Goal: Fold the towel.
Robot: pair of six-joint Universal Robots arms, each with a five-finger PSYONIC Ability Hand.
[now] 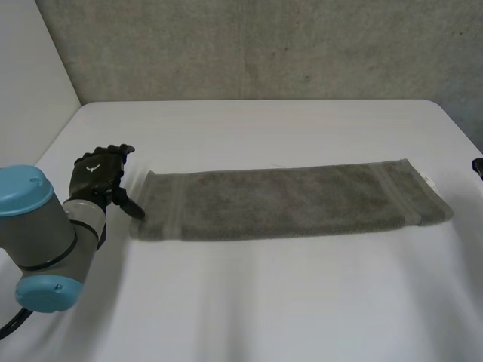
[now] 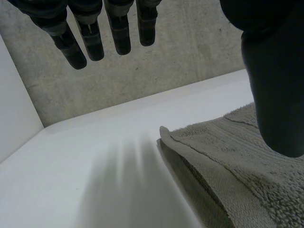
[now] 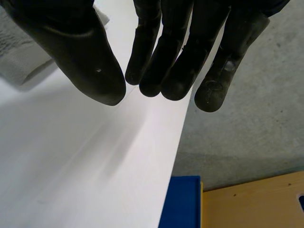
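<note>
The grey towel (image 1: 294,200) lies flat across the middle of the white table (image 1: 249,302) as a long, narrow strip. Its near edge looks doubled, so a lengthwise fold may already be done, though the layers are hard to make out. The end-to-end folds are not yet made. The left hand (image 1: 96,175) hovers at the towel's left end, fingers straight and holding nothing. The right hand (image 3: 164,52) hangs just off the towel's right end, fingers relaxed and empty.

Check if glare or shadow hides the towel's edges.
Head view: even light, no glare on the table; towel edges plain. Left wrist view: its corner well lit beside the left hand. Right wrist view: right hand covers the top part of it.
</note>
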